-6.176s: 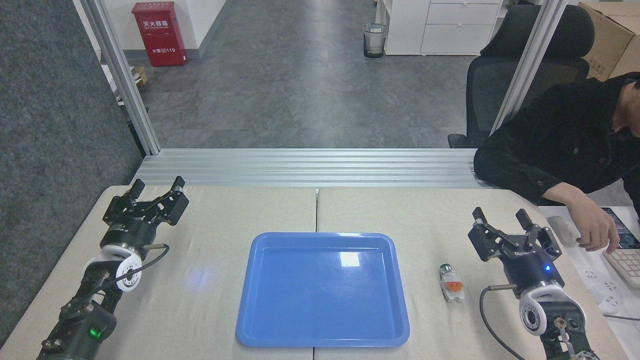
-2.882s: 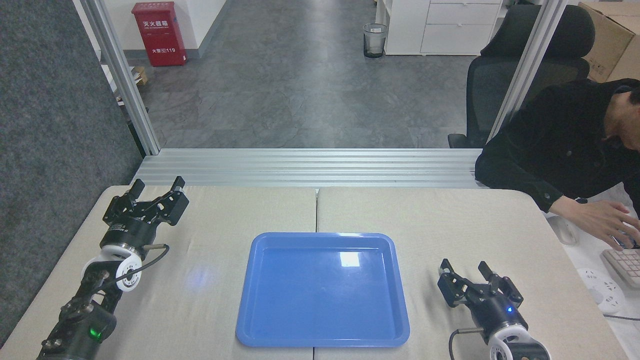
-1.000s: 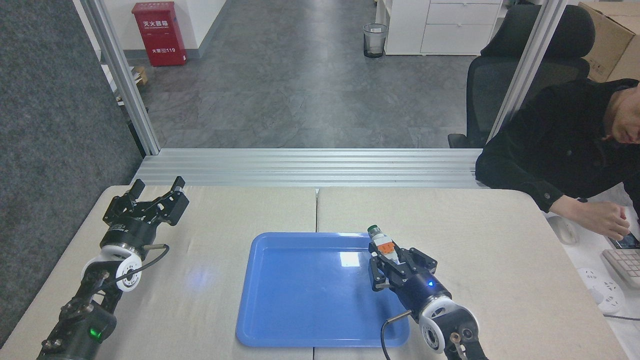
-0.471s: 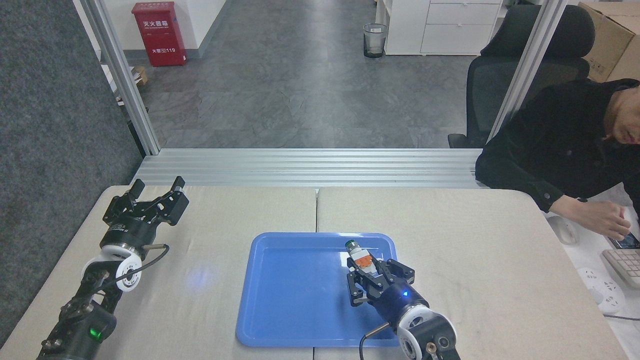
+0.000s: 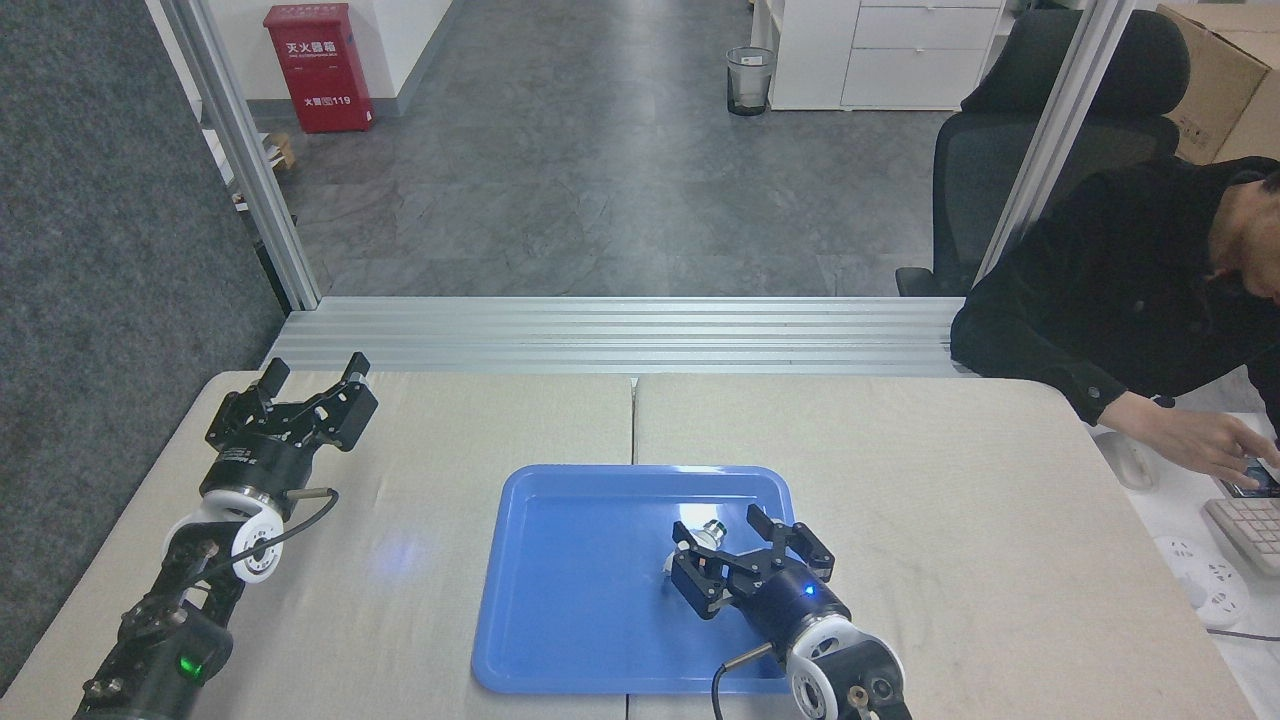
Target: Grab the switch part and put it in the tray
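far left, the left end effector [image 5: 312, 378] sits well above the beige cloth-covered surface [image 5: 420, 450], black body on a white wrist ring, its two short fingers spread wide with nothing between them. a black cable loops off its wrist.

moving in, the large shallow glossy blue plastic tray [image 5: 580, 600] lies flat at the middle of the surface, rounded corners, raised rim, straddling the seam between the two surface panels. a pale glare patch sits on its far right part.

and here is the action: the right end effector [image 5: 720, 530] hangs over the right half of the tray, arm coming up from the bottom edge, blue light glowing on its black body. its fingers stand apart, splayed to either side, gripping nothing. beneath the left one lies the small pushbutton switch part [image 5: 708, 532], only its silver neck and a bit of white showing, the rest hidden behind that finger. it is inside the tray, toward the right side; whether a finger touches it i cannot tell.

right of the tray the surface runs bare to its edge. beyond that edge, a person in a black jacket [image 5: 1130, 290] leans in from the far right, a hand [image 5: 1200, 448] reaching over a white side desk [image 5: 1190, 560] by a keyboard [image 5: 1250, 525], with a black office chair [image 5: 1040, 150] behind.
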Controlling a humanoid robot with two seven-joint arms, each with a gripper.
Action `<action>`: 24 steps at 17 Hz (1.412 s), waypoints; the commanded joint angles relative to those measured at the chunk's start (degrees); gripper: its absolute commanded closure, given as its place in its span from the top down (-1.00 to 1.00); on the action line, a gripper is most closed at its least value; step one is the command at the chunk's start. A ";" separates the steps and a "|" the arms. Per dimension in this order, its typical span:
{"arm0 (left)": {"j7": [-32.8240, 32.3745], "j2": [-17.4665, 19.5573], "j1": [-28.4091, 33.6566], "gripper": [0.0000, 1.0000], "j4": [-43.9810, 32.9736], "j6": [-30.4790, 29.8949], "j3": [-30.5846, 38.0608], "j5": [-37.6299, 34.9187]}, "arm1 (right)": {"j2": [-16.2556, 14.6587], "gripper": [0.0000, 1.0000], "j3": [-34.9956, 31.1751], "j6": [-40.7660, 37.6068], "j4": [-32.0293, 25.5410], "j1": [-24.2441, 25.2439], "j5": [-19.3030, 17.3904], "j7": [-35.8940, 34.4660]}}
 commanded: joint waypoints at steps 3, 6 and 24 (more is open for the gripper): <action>-0.03 0.00 0.05 1.00 0.00 0.04 -0.01 0.00 | -8.81 1.00 -16.75 0.13 1.02 -6.07 -7.08 -5.12; -0.03 0.00 0.05 1.00 0.00 0.04 -0.01 0.00 | -12.45 1.00 -17.38 0.22 1.63 -5.55 -7.35 -7.86; -0.03 0.00 0.05 1.00 0.00 0.04 -0.01 0.00 | -8.76 1.00 -18.61 0.49 -0.21 -3.70 -4.02 -7.77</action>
